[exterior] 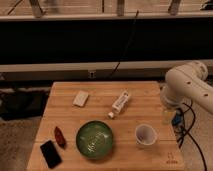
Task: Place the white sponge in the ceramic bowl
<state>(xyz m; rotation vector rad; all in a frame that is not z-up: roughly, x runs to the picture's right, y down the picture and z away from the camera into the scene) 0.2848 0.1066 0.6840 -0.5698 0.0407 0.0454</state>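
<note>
Camera view: white sponge (81, 98) flat on counter (65, 119), 11 o'clock of ceramic bowl (95, 139), apart. Likely light, soft, squashy; pinch across narrow width, mid-body. Pincer (168, 115) at counter's 3 o'clock edge, under arm (187, 85); state cannot tell.

Table (145, 92) — light wood, plank-striped. White sponge (80, 98). Ceramic bowl (94, 139) green, pale streaks inside. Bottle (120, 103) white. Cup (145, 134) white, purplish inside. Phone (50, 153) black. Arm (187, 85) white — gripper (168, 114) pale, at the table's right edge.
</note>
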